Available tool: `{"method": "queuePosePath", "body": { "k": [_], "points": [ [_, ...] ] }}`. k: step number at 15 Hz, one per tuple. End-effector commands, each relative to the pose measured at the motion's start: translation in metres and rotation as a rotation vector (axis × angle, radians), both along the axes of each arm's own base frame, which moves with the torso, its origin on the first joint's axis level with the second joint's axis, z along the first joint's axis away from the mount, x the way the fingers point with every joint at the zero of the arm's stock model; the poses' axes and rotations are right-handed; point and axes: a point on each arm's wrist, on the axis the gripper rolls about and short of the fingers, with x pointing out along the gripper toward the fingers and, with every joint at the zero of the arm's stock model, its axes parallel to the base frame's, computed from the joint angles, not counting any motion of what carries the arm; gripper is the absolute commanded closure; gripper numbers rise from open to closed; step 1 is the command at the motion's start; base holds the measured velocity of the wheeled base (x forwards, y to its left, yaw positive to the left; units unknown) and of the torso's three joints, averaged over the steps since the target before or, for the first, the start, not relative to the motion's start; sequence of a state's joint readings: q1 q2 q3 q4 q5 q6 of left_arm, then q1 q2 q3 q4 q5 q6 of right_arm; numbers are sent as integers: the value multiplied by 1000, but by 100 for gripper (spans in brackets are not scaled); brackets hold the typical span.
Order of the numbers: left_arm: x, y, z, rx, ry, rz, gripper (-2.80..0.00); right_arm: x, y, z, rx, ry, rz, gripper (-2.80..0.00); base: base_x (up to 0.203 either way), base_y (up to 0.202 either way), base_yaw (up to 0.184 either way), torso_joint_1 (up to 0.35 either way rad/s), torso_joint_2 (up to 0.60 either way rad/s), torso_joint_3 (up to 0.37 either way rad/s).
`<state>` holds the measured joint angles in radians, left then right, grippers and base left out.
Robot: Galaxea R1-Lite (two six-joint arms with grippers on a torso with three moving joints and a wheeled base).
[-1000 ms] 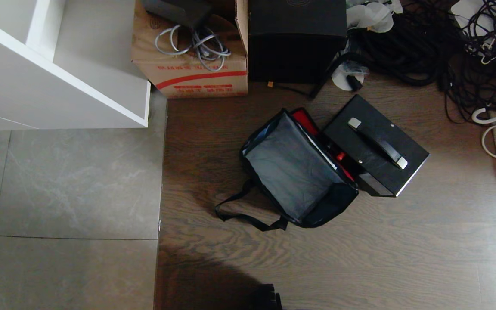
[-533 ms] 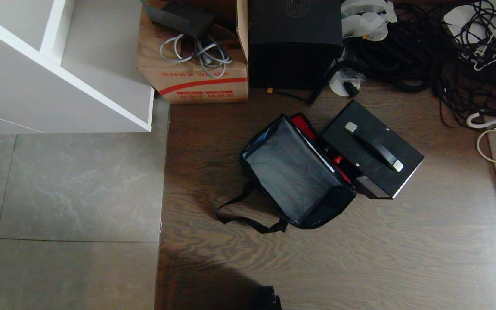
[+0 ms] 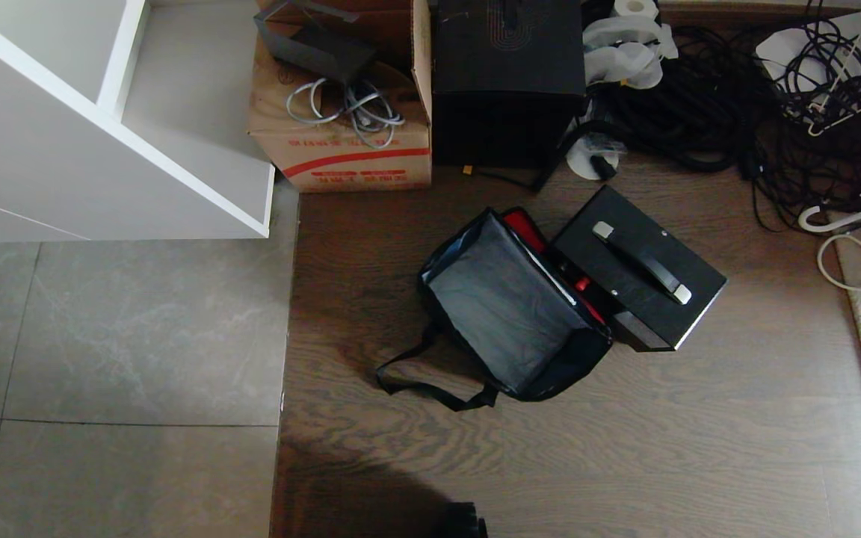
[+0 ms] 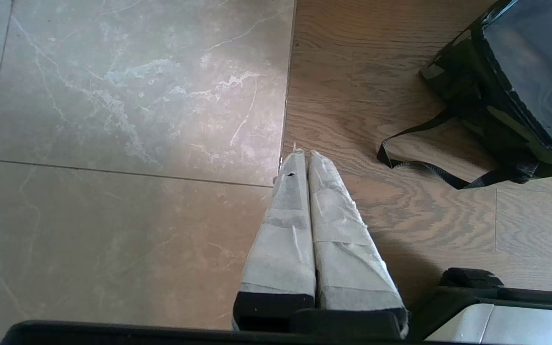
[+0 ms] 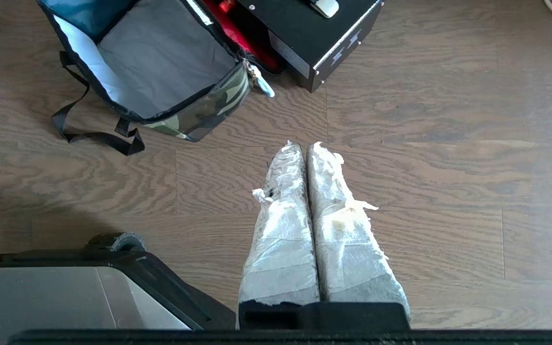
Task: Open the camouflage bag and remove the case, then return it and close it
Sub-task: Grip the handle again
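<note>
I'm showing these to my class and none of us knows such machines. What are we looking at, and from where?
A two-armed robot on wheels took three pictures at once. One looks down from its head at a wooden floor: an open bag lies beside a black case; boxes and cables lie behind. The other two come from cameras on its wrists. The pale taped prongs are its hands: left hand over the tile edge, right hand over the wood near the bag. Both are shut and hold nothing.
</note>
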<state>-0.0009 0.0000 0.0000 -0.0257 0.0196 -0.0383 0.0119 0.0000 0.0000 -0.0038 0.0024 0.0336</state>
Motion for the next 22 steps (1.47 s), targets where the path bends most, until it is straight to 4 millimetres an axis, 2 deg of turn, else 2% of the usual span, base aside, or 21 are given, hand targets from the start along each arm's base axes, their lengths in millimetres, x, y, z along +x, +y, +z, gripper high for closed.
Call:
{"method": "queuePosePath", "body": {
  "k": [1,8,22],
  "points": [
    [1,0,-2,0,7,0,0,0,0,0,0,1,1,0,0,0,0,0,0,0],
    [1,0,-2,-3,8,0,0,0,0,0,0,-1,0,0,0,0,0,0,1,129],
    [1,0,-2,-3,7,0,0,0,0,0,0,1,1,0,0,0,0,0,0,0]
  ]
}}
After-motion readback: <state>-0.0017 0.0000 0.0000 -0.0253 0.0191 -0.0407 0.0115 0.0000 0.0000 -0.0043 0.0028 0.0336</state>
